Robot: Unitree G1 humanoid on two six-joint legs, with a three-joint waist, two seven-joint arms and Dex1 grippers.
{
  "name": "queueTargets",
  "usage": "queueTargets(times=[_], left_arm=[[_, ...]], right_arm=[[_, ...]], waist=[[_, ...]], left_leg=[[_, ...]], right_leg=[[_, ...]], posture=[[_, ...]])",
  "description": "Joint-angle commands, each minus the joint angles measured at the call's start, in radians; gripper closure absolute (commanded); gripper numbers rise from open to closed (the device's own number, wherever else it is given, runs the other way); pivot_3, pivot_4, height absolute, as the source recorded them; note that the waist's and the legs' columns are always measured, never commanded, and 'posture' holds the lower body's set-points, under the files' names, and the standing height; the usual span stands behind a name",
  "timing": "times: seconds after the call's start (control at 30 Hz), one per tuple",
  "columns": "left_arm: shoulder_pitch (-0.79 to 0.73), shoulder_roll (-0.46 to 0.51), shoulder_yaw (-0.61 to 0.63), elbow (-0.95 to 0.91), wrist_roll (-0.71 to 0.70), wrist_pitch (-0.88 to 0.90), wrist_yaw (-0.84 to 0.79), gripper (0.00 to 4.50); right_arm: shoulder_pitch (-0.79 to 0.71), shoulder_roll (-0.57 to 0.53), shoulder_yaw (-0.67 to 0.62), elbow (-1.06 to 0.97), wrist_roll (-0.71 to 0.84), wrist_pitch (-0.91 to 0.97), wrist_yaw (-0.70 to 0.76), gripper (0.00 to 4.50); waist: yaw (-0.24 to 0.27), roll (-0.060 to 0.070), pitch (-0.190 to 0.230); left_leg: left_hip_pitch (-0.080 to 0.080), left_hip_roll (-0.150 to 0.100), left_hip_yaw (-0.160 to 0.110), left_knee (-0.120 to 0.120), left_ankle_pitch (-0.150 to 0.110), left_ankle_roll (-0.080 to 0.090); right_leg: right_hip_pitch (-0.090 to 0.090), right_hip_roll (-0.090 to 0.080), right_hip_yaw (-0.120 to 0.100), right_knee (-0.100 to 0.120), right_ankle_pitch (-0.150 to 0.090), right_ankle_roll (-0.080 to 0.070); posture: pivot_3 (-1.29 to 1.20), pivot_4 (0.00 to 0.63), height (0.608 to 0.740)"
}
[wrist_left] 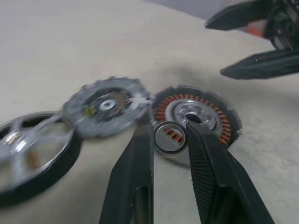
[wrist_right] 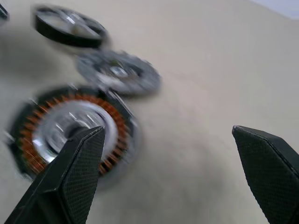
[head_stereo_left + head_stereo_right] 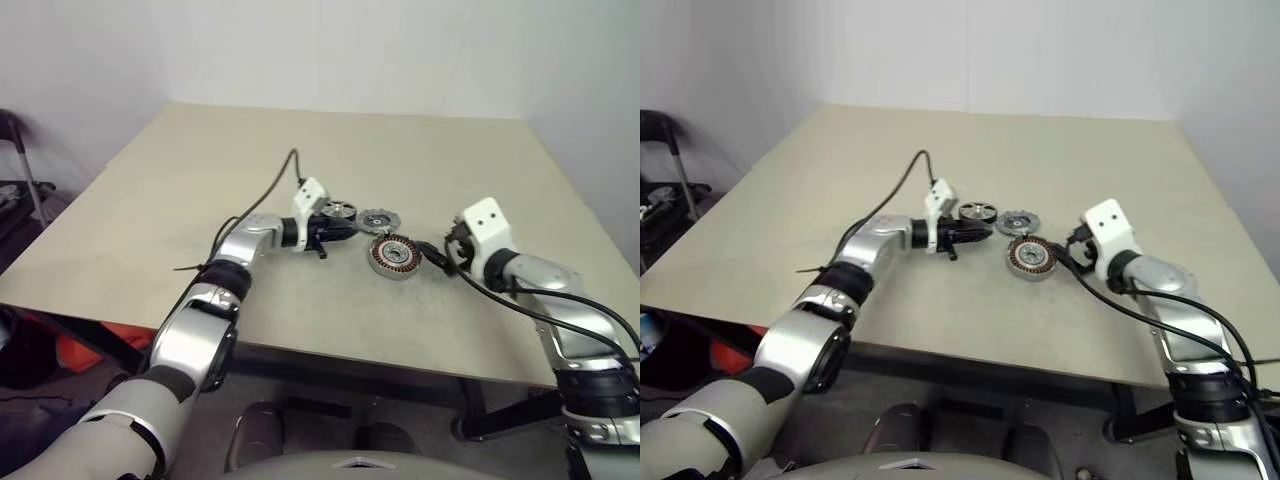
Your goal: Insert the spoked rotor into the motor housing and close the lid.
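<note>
Beige tabletop (image 3: 200, 220) carries three parts in a row: spoked rotor (image 3: 339, 209) far left, lid (image 3: 377, 219) in the middle, motor housing (image 3: 395, 256) near right, all lying flat. Left gripper (image 1: 170, 140) pinches a small thin ring (image 1: 169, 138) left of the housing. Right gripper (image 2: 168, 154) gapes wide, empty, just right of the housing.

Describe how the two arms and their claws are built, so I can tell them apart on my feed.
Both arms are silver-grey metal with black joint bands. Each wrist carries a white block; the right one shows two dark dots. A black cable runs along each forearm. The left claw and right claw each have two black tapered fingers with cross-hatched pads.
</note>
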Motion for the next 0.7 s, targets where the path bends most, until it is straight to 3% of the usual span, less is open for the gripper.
queueTargets(times=[0.03,0.37,0.7], left_arm=[[-0.081,-0.039,-0.014,0.088,0.045,-0.089,-0.020,3.82],[-0.178,-0.174,-0.023,0.283,0.160,-0.191,0.040,3.82],[-0.210,-0.227,-0.016,0.333,0.232,-0.206,0.150,3.82]], right_arm=[[0.068,-0.026,-0.078,-0.116,0.022,0.016,0.011,0.00],[0.197,0.015,-0.124,-0.300,0.033,0.102,-0.037,0.00],[0.237,0.039,-0.152,-0.359,0.033,0.145,-0.072,0.00]], waist=[[0.004,0.000,0.000],[0.004,0.000,0.000],[0.004,0.000,0.000]], left_leg=[[0.000,0.000,0.000,0.000,-0.001,0.001],[0.001,-0.002,0.000,0.000,-0.004,0.008],[0.002,-0.007,0.000,0.000,-0.004,0.011]], right_leg=[[0.000,0.000,0.000,0.000,0.000,0.001],[0.002,-0.002,0.000,-0.002,-0.001,0.002],[0.003,-0.006,0.000,-0.002,0.000,0.005]], posture=[[0.00,0.000,0.740],[0.00,0.000,0.740],[0.00,0.000,0.740]])
